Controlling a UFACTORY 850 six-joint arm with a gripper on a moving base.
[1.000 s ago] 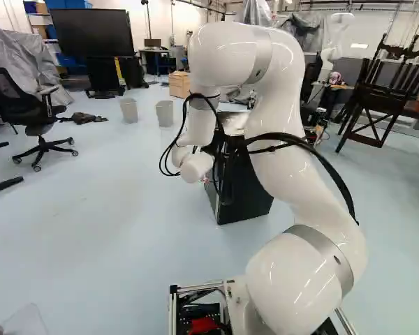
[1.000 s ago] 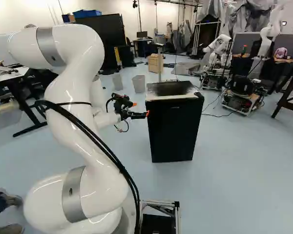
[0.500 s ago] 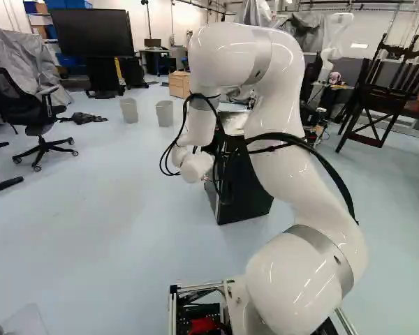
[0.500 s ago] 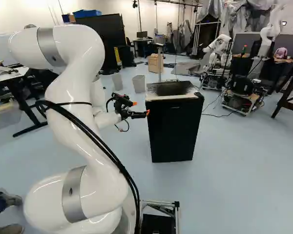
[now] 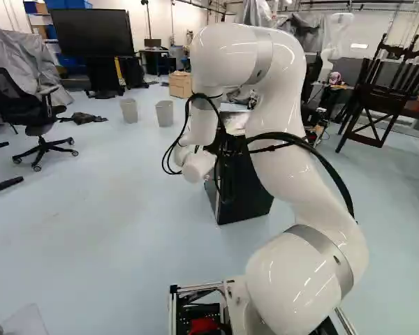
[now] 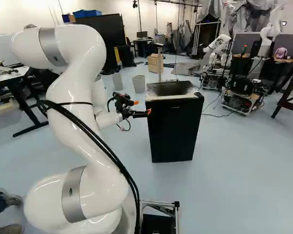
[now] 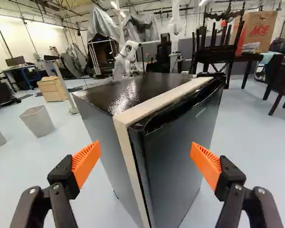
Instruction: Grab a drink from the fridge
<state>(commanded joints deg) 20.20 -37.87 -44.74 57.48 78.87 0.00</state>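
Two orange pads (image 7: 86, 162) frame the fridge (image 7: 173, 156) in the wrist view alone.

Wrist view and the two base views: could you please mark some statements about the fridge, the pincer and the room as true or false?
1. The pincer is open. True.
2. The fridge has its door swung wide open. False: the door lies against the fridge's front, or nearly so.
3. In the wrist view, part of the fridge appears between the orange pads. True.
4. The pincer already grips a drink. False: it grips nothing.
5. Two grey bins stand on the floor. True.
6. A wooden cabinet sits on top of the fridge. False: the cabinet stands on the floor, beyond the fridge.
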